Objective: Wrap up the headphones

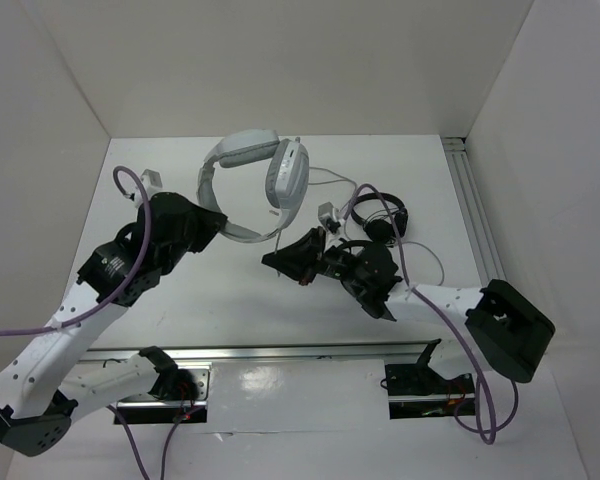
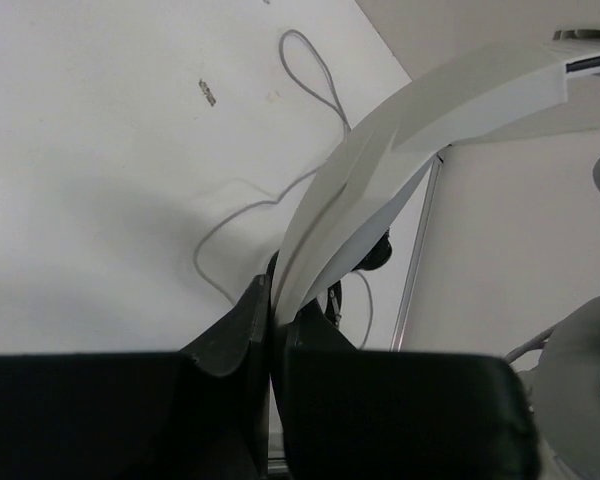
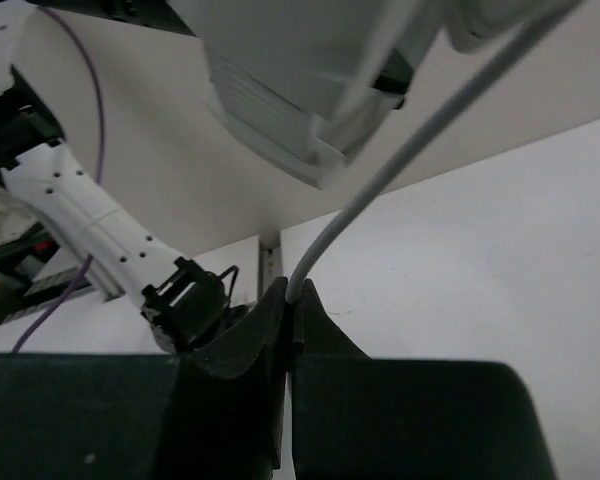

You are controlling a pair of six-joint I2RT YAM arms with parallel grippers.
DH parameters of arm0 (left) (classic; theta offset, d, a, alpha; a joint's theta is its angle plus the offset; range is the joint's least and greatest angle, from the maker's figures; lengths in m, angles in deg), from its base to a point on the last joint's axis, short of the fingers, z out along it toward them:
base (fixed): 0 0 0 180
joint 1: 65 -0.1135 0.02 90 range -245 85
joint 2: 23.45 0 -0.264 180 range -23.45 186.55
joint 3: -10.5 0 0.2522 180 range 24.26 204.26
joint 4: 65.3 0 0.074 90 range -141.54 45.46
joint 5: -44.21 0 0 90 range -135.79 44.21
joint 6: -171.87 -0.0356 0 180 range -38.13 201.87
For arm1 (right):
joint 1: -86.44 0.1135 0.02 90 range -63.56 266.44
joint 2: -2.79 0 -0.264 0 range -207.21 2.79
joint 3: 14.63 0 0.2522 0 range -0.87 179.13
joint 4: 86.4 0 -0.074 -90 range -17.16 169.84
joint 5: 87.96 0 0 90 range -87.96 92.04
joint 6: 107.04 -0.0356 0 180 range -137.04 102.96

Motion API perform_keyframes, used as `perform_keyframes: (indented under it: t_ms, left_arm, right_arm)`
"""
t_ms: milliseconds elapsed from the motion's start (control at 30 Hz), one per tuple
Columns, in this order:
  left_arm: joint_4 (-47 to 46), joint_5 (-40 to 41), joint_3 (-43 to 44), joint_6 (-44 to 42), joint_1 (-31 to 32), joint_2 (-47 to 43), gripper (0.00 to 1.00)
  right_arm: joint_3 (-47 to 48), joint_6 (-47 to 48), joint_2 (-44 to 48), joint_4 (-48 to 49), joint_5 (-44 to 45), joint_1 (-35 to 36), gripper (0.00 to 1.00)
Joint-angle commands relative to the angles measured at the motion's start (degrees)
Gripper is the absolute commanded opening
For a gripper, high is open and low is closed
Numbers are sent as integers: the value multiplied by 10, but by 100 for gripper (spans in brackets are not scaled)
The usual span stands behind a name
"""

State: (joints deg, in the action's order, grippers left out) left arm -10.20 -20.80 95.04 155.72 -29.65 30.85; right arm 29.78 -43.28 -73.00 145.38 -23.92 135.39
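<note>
Two tools, both clamped: left tool (image 2: 272,300) pinches the headband (image 2: 380,160) of the one grey-white headphones (image 1: 252,148), upper centre of frame; right tool (image 3: 290,298) closed on its thin grey cable (image 3: 410,150). One black on-ear set (image 1: 382,214) on counter (image 1: 230,300), right of centre.

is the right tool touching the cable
Touching. The right wrist view shows the right tool shut on the cable, which rises from between its closed fingers with no gap.
</note>
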Motion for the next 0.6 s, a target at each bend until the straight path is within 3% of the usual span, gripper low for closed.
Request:
perform_keyframes:
  t_ms: [0,167,467,567]
  left_arm:
    - [-118,52,9,42,-9,-5,0]
    - [-106,73,14,5,-28,20,0]
    - [-86,66,46,-56,-92,55,0]
    - [-78,66,41,-57,-105,49,0]
  right_arm:
    - [41,-41,-39,115,-95,13,0]
    - [61,-112,-88,212,-164,13,2]
    - [67,-193,-131,363,-192,37,2]
    - [74,-239,-157,424,-192,48,8]
